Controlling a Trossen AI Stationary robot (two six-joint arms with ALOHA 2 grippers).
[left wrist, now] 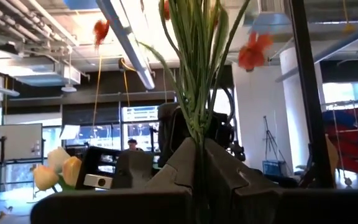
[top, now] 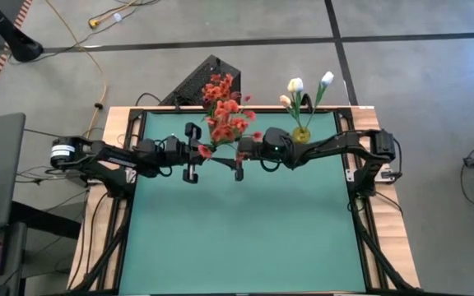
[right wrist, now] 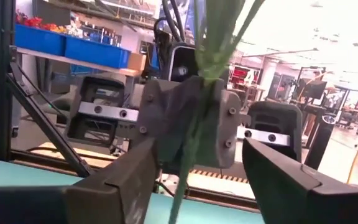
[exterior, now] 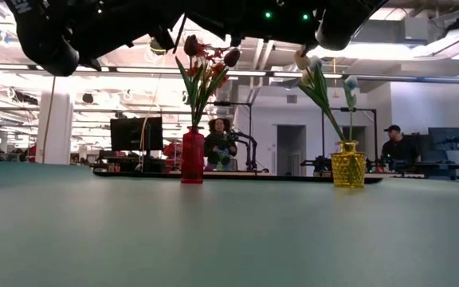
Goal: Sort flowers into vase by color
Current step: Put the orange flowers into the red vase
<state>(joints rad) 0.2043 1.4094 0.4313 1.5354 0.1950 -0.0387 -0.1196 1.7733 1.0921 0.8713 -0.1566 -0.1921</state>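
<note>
1. Overhead, the green worktop (top: 245, 238) lies bare across its whole near half; everything in use sits along the far edge, so the room to move is toward the near side and at both side rails.
2. The red vase (exterior: 192, 156) stands just inside the far edge, left of centre, and the yellow vase (exterior: 348, 165) stands further right along the same edge, well apart from it.
3. The left claw (top: 194, 152) and the right claw (top: 241, 154) meet nose to nose between the two arms, just on the near side of the red vase and raised off the worktop; in the low view both arms hang along the top of the picture.
4. The left claw is clamped on a flower stem (left wrist: 199, 118), its fingers (left wrist: 229, 180) pressed together around the green stalk.
5. The right claw stands wide, its fingers (right wrist: 114, 183) spread on either side of the same stalk without touching it.
6. The red-orange flowers (top: 225, 111) form a clustered bunch above the red vase, with thin green stems and narrow leaves, and a darker red bud (exterior: 191, 45) shows on top.
7. The white flowers (top: 303, 89) are tulip-like buds on long stems, leaning out of the yellow vase.
8. Beyond the worktop a person (exterior: 221, 143) sits at a desk, another (exterior: 396, 146) further right.
</note>
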